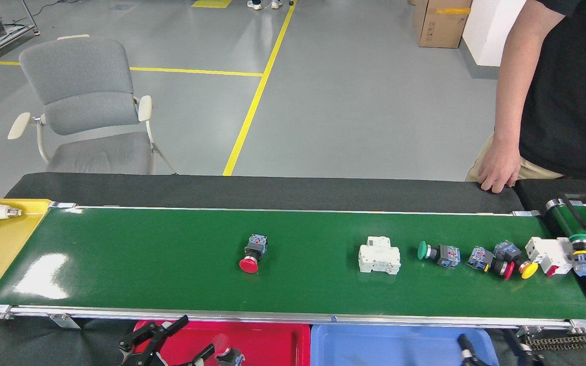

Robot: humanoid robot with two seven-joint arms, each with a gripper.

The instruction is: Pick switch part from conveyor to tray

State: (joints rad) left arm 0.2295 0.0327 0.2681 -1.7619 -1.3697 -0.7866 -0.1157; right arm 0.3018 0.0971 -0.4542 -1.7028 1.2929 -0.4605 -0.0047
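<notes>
Left tool (171, 339) spread wide over the red tray (267, 338), apparently for release; right tool's state I cannot tell. Red pushbutton switch (252, 252) waits on the conveyor (145, 264).

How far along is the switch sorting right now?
Done: one switch part lies in the red tray, beside the open left gripper. In hand: nothing in the left gripper; the right gripper is too far cut off to judge. Left: the conveyor carries a red-capped switch, a white breaker, a green-capped switch and a cluster of parts to the right.
</notes>
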